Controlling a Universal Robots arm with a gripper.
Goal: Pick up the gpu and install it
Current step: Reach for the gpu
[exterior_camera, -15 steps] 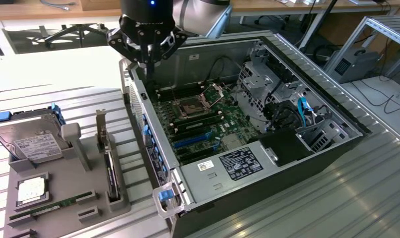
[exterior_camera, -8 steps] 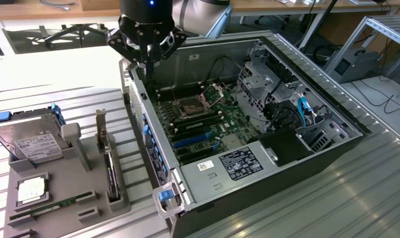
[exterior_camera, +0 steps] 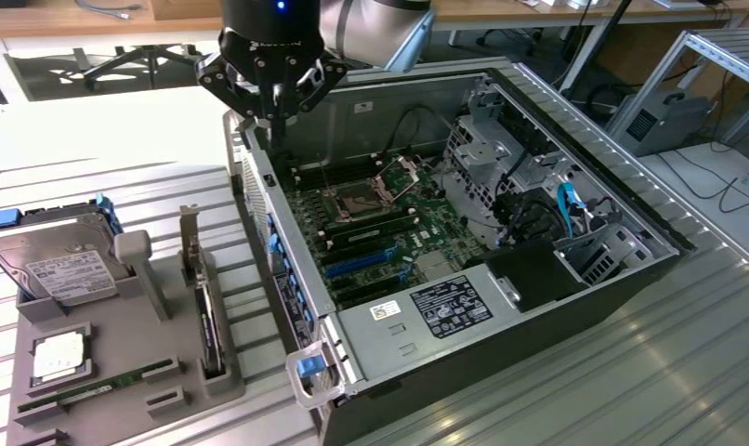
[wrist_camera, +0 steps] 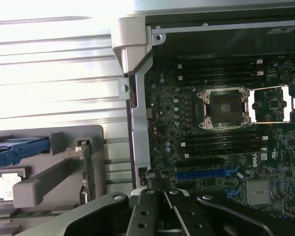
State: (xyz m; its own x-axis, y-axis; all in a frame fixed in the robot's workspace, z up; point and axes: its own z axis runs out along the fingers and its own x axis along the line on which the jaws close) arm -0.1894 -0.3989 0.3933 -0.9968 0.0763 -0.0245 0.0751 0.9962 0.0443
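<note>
The gpu [exterior_camera: 204, 311] stands on edge in a slot of the grey holder [exterior_camera: 126, 372] at the exterior view's left, with its silver bracket end up. It is a thin dark card, also seen edge-on in the wrist view as the gpu [wrist_camera: 88, 172]. My gripper [exterior_camera: 273, 119] hangs over the rear wall of the open computer case [exterior_camera: 523, 279], well away from the card. Its fingers [wrist_camera: 146, 209] are shut together with nothing between them. Inside the case, the motherboard [wrist_camera: 187, 113] shows a blue expansion slot [wrist_camera: 206, 173].
The holder also carries a silver hard drive [exterior_camera: 59, 265] with a white label, a small square part [exterior_camera: 59, 358] and a green RAM stick [exterior_camera: 96, 386]. The case's metal side rail [wrist_camera: 137, 123] lies between the holder and the board. Cables and drive cages [exterior_camera: 560, 214] crowd the case's far side.
</note>
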